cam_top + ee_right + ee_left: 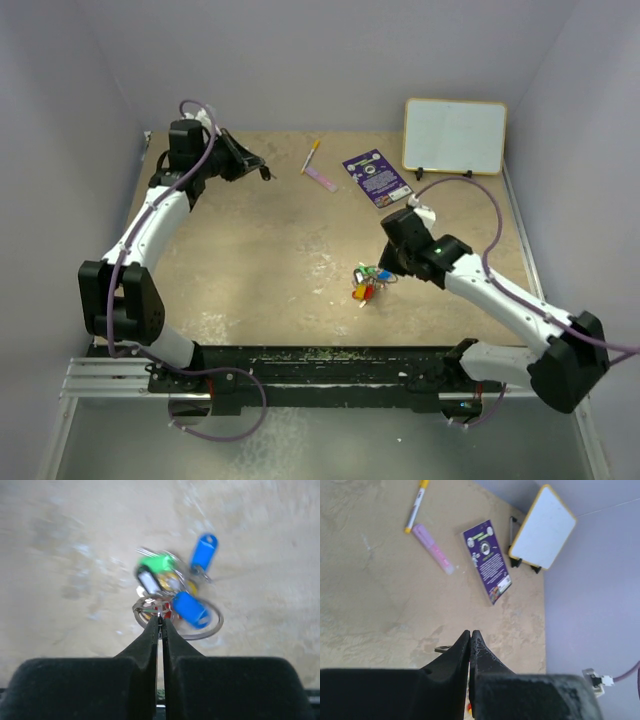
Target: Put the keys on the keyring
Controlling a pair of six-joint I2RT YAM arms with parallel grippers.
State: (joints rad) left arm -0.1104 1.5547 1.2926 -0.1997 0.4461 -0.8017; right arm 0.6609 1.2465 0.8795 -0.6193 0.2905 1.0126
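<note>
Right wrist view: keys (172,587) with glossy plastic tags hang bunched on the thin round wire keyring (216,625), held above the table (60,540). One oblong blue tag (204,552) points away. The right gripper (160,620) is pinched closed at the bunch's near edge; the left gripper (470,636) is closed on a key with a dark tag, well apart.

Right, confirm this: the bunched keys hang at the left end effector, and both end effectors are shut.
Wrong arm. The bunched keys hang at the right end effector, as the top external view shows; the left end effector is far off. Both are shut.
</note>
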